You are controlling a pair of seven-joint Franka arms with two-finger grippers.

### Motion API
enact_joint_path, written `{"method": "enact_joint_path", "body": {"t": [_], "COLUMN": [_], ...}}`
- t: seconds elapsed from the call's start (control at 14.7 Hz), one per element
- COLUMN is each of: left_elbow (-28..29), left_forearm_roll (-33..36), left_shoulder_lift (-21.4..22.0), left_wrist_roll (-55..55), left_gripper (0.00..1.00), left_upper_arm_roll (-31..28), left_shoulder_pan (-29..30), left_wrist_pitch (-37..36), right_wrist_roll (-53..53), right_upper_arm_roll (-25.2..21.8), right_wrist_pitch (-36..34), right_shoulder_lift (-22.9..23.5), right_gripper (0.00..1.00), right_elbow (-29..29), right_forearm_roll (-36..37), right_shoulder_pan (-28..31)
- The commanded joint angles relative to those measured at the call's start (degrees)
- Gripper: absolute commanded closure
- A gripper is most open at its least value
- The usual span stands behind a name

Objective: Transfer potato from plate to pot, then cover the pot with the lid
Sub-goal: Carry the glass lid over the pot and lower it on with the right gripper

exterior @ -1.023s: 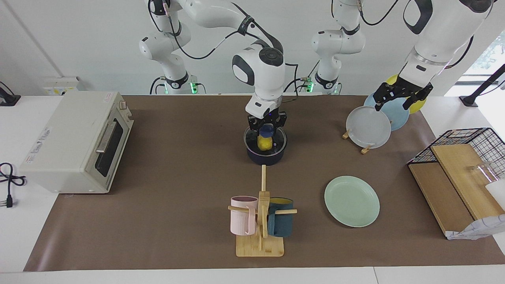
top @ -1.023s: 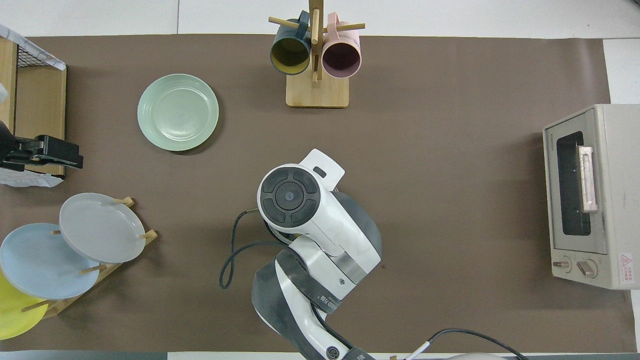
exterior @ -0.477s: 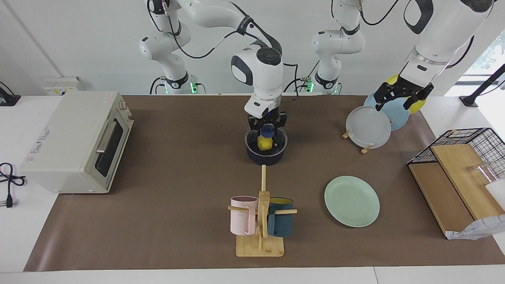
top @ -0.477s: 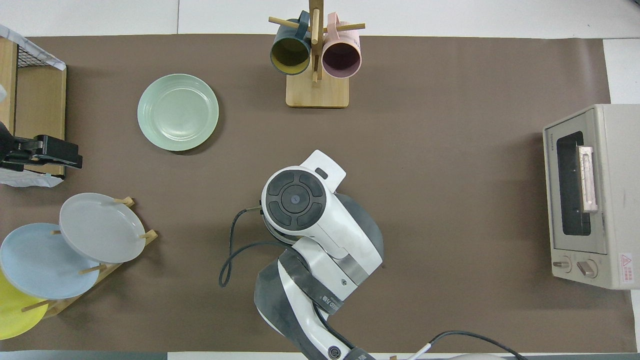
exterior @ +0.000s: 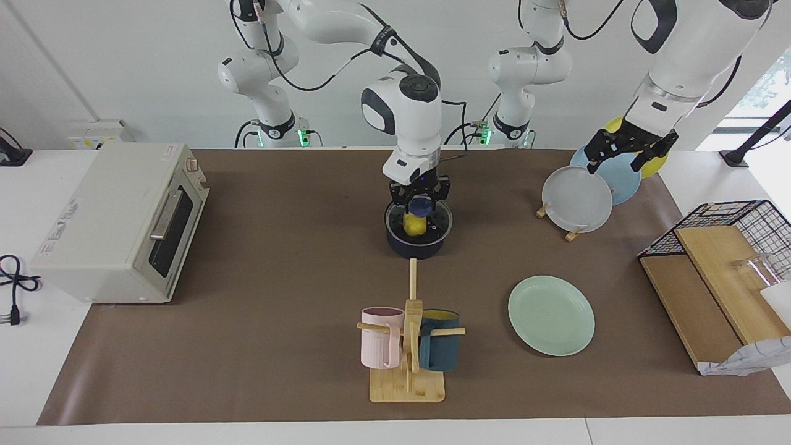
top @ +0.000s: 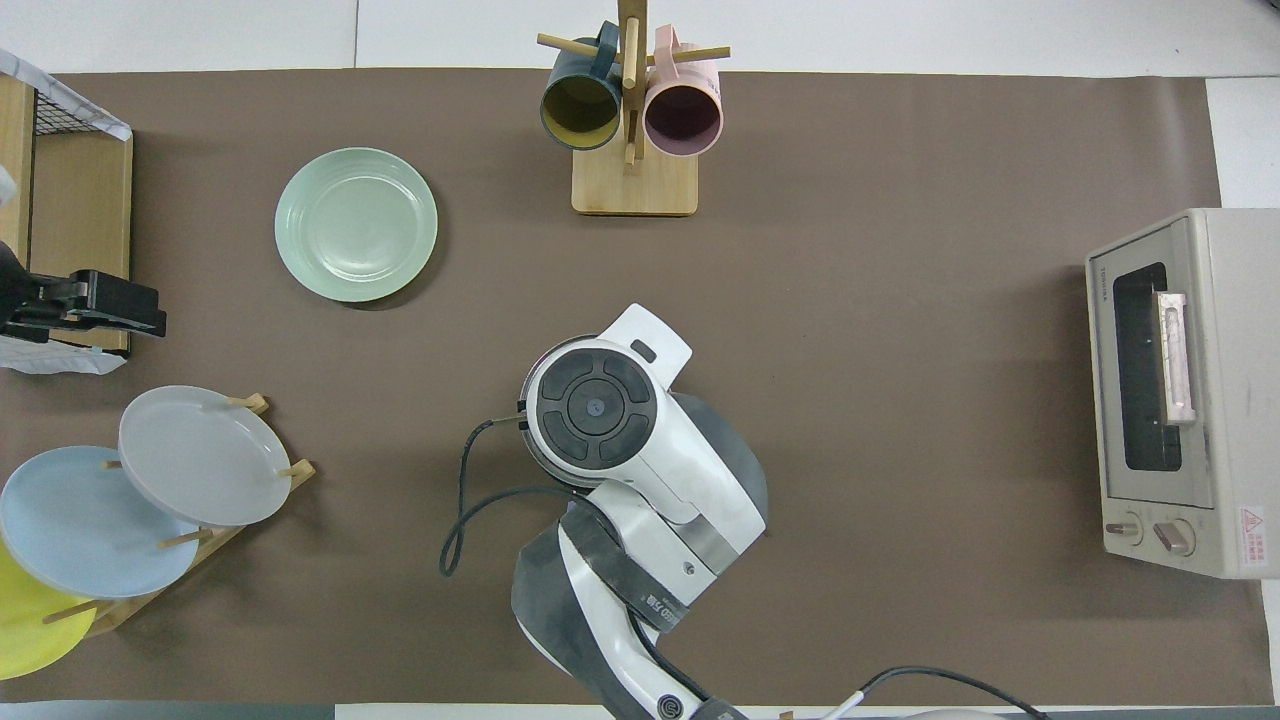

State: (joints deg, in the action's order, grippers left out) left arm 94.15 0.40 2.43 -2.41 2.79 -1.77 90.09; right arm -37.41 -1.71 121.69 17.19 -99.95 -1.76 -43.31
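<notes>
The dark navy pot point(exterior: 415, 248) stands mid-table, nearer to the robots than the mug stand. The yellow potato point(exterior: 413, 226) lies inside it and shows through the clear glass lid point(exterior: 436, 224). The lid sits at the pot's mouth. My right gripper point(exterior: 419, 200) is over the pot, shut on the lid's blue knob point(exterior: 421, 204). In the overhead view the right arm point(top: 598, 408) hides the pot, lid and potato. The mint-green plate point(exterior: 551, 316) lies bare toward the left arm's end and also shows in the overhead view point(top: 356, 224). My left gripper point(exterior: 624, 154) waits open near the plate rack, also in the overhead view point(top: 92, 305).
A rack with white point(exterior: 577, 199), light-blue and yellow plates stands near the left arm. A wooden mug stand point(exterior: 408, 346) holds a pink and a dark blue mug. A toaster oven point(exterior: 117, 222) stands at the right arm's end. A wire basket and wooden boards point(exterior: 717, 272) are at the left arm's end.
My right gripper has shifted slightly toward the robots over the pot, still holding the lid's knob. The left arm has not moved.
</notes>
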Motion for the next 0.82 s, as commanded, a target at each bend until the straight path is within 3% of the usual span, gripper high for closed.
{"method": "enact_joint_path", "body": {"t": [0.0, 0.61, 0.68, 0.75], "left_elbow": [-0.3, -0.2, -0.3, -0.2], "left_forearm_roll": [0.7, 0.7, 0.7, 0.7], "left_shoulder_lift": [0.3, 0.4, 0.4, 0.4], "left_wrist_roll": [-0.7, -0.5, -0.5, -0.5], "left_gripper": [0.00, 0.00, 0.00, 0.00], "left_upper_arm_roll": [1.0, 1.0, 0.9, 0.9], "left_shoulder_pan": [1.2, 1.2, 1.1, 1.1], "left_wrist_pitch": [-0.4, -0.2, -0.2, -0.2], "right_wrist_roll": [1.4, 1.4, 1.4, 1.4], "right_upper_arm_roll": [0.1, 0.1, 0.1, 0.1], "right_wrist_pitch": [-1.7, -1.8, -1.7, -1.7], "right_shoulder_lift": [-1.7, -1.8, -1.8, -1.8], "right_gripper": [1.00, 1.00, 0.74, 0.30], "right_elbow": [-2.2, -2.2, -2.2, -2.3], "right_forearm_roll": [-1.0, -2.3, -2.4, -2.4], "right_shoulder_pan": [0.9, 1.1, 1.1, 1.3]}}
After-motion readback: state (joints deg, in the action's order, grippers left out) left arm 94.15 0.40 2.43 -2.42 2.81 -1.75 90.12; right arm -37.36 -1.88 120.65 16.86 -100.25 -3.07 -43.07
